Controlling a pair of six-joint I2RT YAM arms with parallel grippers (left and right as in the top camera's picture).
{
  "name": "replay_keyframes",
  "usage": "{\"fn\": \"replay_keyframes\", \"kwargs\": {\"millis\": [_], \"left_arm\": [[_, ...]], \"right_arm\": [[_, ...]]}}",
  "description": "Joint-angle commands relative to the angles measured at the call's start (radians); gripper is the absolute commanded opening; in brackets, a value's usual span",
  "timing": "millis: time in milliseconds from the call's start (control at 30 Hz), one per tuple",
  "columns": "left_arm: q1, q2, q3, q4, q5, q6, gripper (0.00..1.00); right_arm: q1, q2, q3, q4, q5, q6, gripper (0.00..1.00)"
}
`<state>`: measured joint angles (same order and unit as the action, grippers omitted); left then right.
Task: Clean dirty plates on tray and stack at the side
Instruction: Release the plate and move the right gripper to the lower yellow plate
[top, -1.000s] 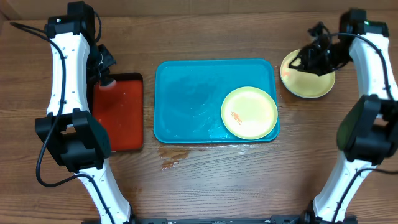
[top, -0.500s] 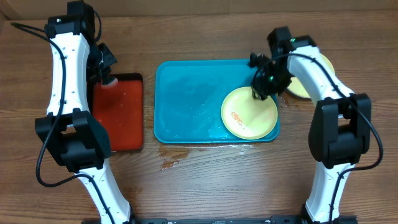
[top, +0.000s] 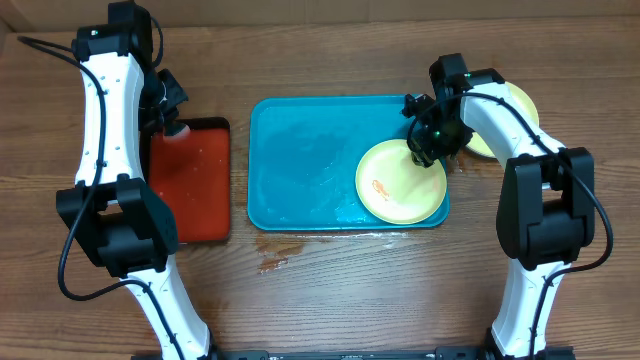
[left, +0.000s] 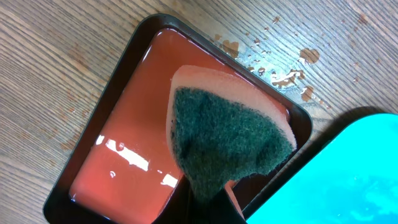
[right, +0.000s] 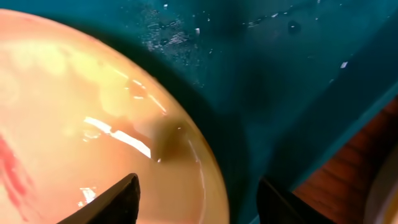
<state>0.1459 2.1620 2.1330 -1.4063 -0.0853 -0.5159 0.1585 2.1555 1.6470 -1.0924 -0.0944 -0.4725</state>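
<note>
Right now my right gripper (top: 428, 150) hangs low over the far right part of the blue tray (top: 300, 150), at the upper right edge of the yellow-green plate (top: 400, 182) lying there. On the right wrist camera the fingers (right: 121, 199) stand well apart and hold nothing. One is above the plate (right: 93, 137), the other above the bare tray floor (right: 280, 81), and the plate's rim runs between them. I cannot tell whether either fingertip touches the plate. The plate sits flat in the tray's near right corner, close to the rim, with an orange smear (top: 380, 186) on its left half. The tray floor around it looks wet.

A second plate (top: 517, 100), also pale yellow-green, rests on the table (top: 400, 290) just right of the tray, and my right arm hides much of it.

On the other side, my left gripper (top: 172, 125) is closed tight on a sponge (left: 230, 143) and holds it over the far end of the red tray (top: 190, 190), which lies beside the blue one. The left wrist camera shows the sponge's green scrubbing face toward the lens, with pink foam behind it. Shiny reddish liquid covers the red tray's floor (left: 118, 168). Small drops dot the wood (left: 286, 76) between the two trays, and a small puddle (top: 275, 262) lies on the table in front of the blue tray.
</note>
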Motion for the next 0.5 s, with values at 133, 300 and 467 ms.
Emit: {"fn": "replay_keyframes", "kwargs": {"millis": [133,300,467], "left_arm": [[0.003,-0.004,-0.005,0.001,0.008,0.019,0.04],[0.003,-0.004,-0.005,0.001,0.03,0.026,0.04],[0.002,-0.004,-0.005,0.009,0.168,0.085,0.04]], "right_arm": [[-0.002,0.001,-0.016,-0.053,-0.056,0.046,0.44],[-0.002,0.001,-0.044,-0.037,-0.059,0.099,0.31],[0.009,0.001,-0.059,0.004,-0.174,0.2,0.13]]}}
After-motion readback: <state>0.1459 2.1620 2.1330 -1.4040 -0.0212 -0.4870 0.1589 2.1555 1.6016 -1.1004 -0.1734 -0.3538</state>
